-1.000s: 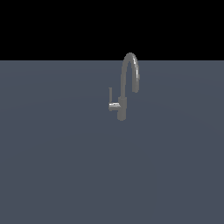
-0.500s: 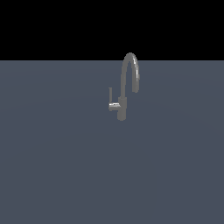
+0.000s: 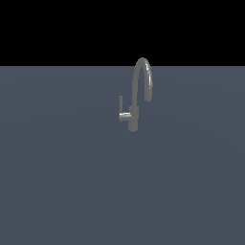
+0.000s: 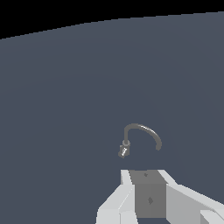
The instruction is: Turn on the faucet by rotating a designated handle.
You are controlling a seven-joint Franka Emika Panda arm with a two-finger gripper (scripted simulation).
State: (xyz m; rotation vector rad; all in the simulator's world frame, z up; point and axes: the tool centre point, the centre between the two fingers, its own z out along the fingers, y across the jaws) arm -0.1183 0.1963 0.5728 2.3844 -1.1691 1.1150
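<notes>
The faucet [image 3: 134, 116] is a small grey metal tap standing on the dark floor in the exterior view, with its arched spout [image 3: 143, 75] curving toward the exterior view's right. The handle [image 3: 121, 104] is a thin upright lever on a short stub, on the side toward the exterior view's left. In the wrist view the faucet [image 4: 141, 128] lies ahead with the handle [image 4: 123, 152] at its near end. My gripper [image 4: 145, 174] shows only in the wrist view, some way short of the faucet and touching nothing. Its white fingers [image 4: 126, 177] flank a grey face, and their gap is unclear.
A flat grey-blue floor [image 3: 72, 182] stretches all around the faucet, meeting black background at the far edge. Nothing else stands on it.
</notes>
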